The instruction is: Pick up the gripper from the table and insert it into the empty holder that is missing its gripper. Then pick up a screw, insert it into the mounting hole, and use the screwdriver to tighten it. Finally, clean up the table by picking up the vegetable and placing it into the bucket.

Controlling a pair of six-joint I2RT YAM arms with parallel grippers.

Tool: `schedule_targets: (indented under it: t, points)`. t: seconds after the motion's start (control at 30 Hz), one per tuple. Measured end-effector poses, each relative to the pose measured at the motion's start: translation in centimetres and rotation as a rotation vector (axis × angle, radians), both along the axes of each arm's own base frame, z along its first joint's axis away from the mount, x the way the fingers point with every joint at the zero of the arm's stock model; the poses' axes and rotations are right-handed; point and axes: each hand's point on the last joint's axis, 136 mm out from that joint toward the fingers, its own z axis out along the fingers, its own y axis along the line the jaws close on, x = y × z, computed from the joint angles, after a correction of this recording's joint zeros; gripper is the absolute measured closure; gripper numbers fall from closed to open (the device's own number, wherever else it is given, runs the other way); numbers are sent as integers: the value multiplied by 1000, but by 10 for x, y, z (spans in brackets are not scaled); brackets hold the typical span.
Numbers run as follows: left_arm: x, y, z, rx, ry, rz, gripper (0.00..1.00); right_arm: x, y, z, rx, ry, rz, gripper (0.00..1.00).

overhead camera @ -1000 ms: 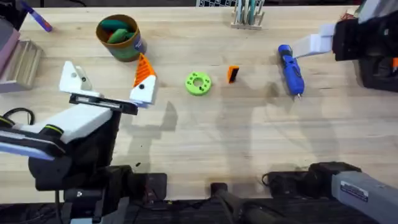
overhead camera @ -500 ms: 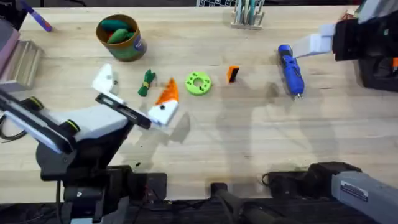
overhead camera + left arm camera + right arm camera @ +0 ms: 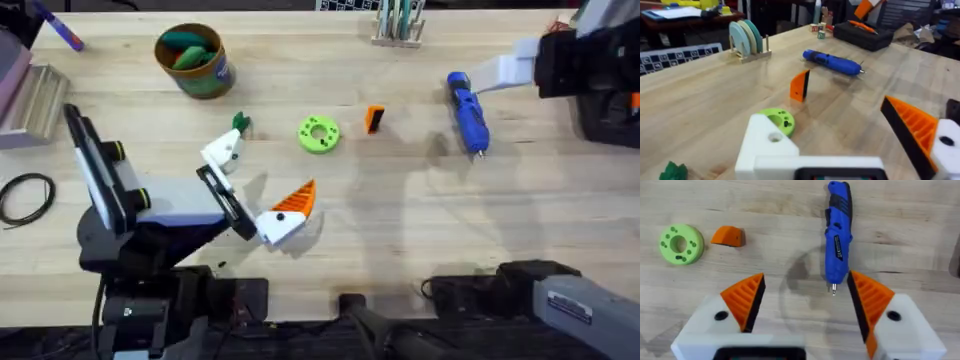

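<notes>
The orange gripper [image 3: 374, 119] [image 3: 800, 86] [image 3: 728, 236] stands on the table beside a lime-green disc [image 3: 319, 134]. My left gripper [image 3: 255, 182] [image 3: 840, 137] is open, nearer the front edge than the disc. One of its fingers is the bare white holder [image 3: 222, 152] [image 3: 767, 145]; the other carries an orange pad. The vegetable [image 3: 240, 123] [image 3: 674, 171] peeks out just behind the holder. The bucket [image 3: 192, 58] stands at the back left with toy pieces inside. My right gripper [image 3: 510, 70] [image 3: 807, 305] hangs open over the tip of the blue screwdriver [image 3: 467, 110] [image 3: 838, 232]. The screw stands in a hole of the disc.
A rack of discs [image 3: 400, 25] [image 3: 747, 40] stands at the back edge. A black case [image 3: 610, 110] [image 3: 865, 35] sits at the far right. At the left lie a black cable loop [image 3: 25, 195], a grey block [image 3: 35, 100] and a purple pen [image 3: 60, 30].
My left arm has swung right and toward the front edge, carrying its open gripper away from the bucket and uncovering the vegetable. The right arm has not moved.
</notes>
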Motion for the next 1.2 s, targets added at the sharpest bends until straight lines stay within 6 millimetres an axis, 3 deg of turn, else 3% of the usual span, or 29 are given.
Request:
schedule_targets:
  t: [0.43,1.2]
  points:
    - [-23,-14,-6,16,4,-156,15,0,0,0,0,0,0,10]
    - [-37,-21,-7,42,-47,-246,14,0,0,0,0,0,0,10]
